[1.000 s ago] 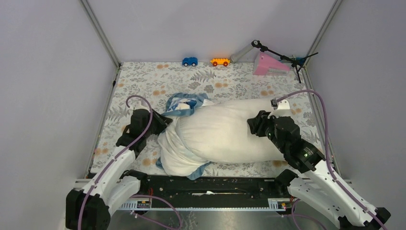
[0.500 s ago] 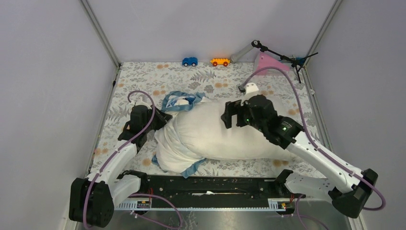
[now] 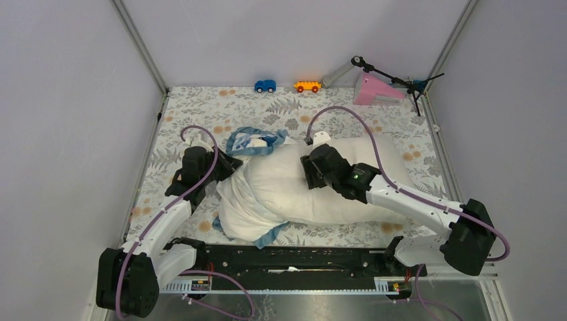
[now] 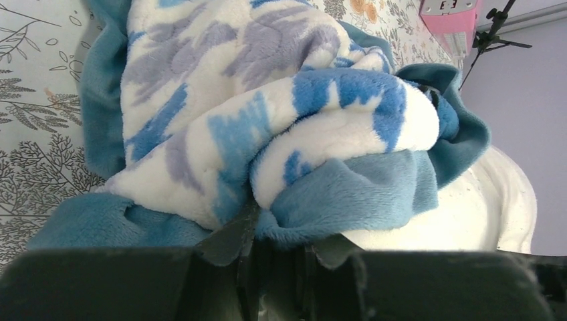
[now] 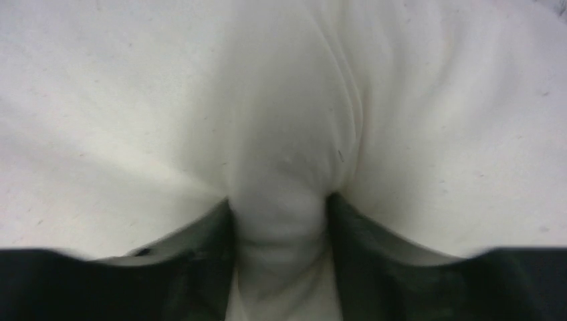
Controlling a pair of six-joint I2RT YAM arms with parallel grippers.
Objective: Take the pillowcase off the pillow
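While both arms are down on the bundle, pillowcase [image 3: 253, 143]: limp plush, surely light. It is knotted blue-and-white at the pillow's far-left corner, and its white inside lies wrinkled over the pillow's left end.
Pillow [image 3: 381, 157]: plump, cream-white, right end bare, left end under cover. It looks soft and dents wherever it is pressed.
Left gripper [image 4: 277, 235]: fingers almost together, nipping a thick fold of the pillowcase's blue plush.
Right gripper [image 5: 281, 221]: on top of the pillow near its middle, jaws partway apart, clamped on a raised ridge of the white skin.
Handling, my read: plush probably drags on the pillow's skin, so the pillow will want to follow the cover unless it is anchored.
Where to hold: the cover by its bunched blue edging; the pillow by a deep pinch on its bare part.
Surface: floral table cloth [image 3: 220, 107], flat under the pillow; it could ruck if the pillow is dragged.
Room: plain walls stand near both of the pillow's ends. A blue toy car [image 3: 265, 85], an orange toy car [image 3: 307, 86], a pink wedge [image 3: 374, 90] and a black stand [image 3: 394, 79] sit beyond the pillow's far side, well apart from it.
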